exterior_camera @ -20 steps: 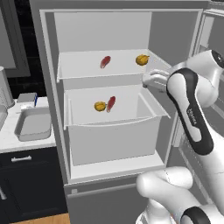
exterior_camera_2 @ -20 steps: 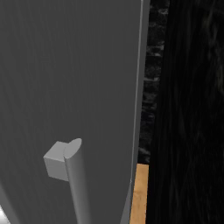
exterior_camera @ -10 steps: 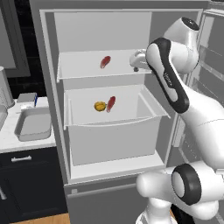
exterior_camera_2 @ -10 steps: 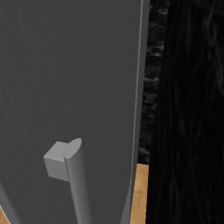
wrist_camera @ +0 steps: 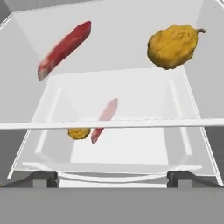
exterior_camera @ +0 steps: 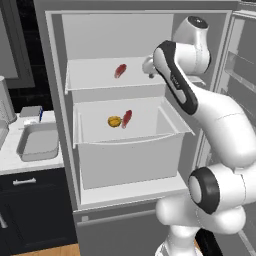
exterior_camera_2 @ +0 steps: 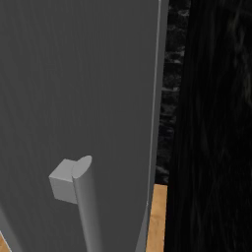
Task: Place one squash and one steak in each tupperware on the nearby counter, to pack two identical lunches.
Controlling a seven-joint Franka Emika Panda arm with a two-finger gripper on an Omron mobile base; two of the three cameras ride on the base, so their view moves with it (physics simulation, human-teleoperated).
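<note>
On the fridge shelf point(wrist_camera: 131, 87), a flat, streaked steak point(wrist_camera: 64, 49) is being seen lying diagonally toward the back, beside a lumpy squash point(wrist_camera: 173, 46) near the right edge. The gripper point(wrist_camera: 113, 178) is being held wide open.

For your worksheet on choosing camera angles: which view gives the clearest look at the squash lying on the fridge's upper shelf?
The hand view: the upper-shelf squash appears large and unobstructed, lumpy skin and stem plain, with a steak beside it. In the left base view the arm covers that spot on the shelf. The right base view faces the grey fridge door.
</note>
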